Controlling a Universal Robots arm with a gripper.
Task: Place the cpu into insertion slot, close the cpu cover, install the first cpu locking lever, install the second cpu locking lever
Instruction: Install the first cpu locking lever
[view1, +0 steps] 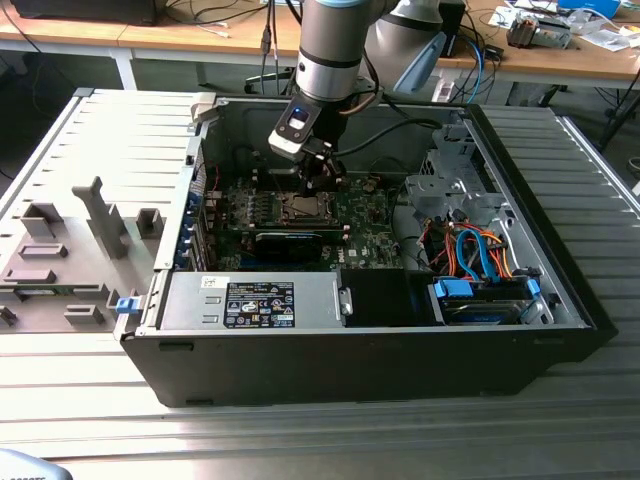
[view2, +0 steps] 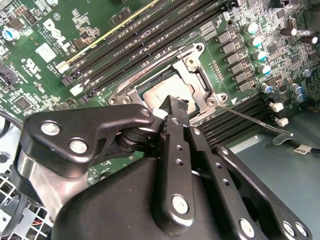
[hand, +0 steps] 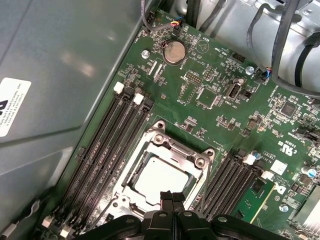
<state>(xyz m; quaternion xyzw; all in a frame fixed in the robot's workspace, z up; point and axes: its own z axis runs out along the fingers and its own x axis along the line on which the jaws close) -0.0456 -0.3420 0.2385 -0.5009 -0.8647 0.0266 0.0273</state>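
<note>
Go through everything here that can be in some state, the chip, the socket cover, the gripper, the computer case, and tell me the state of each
cpu: seated in the insertion slot, metal face up.
cpu cover: closed, framing the cpu.
Locking lever: unlatched, sticking out over the memory slots.
gripper: shut, tips at the cover's edge.
Computer case: side panel off, interior exposed.

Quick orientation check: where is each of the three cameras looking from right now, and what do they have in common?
Exterior view: off the arm, looking down into the open computer case; the arm and gripper show.
Second wrist view: on the arm, looking past the gripper at the cpu.
First wrist view: on the arm, above the cpu cover; fingertips show.
Both wrist views share the cpu.
</note>
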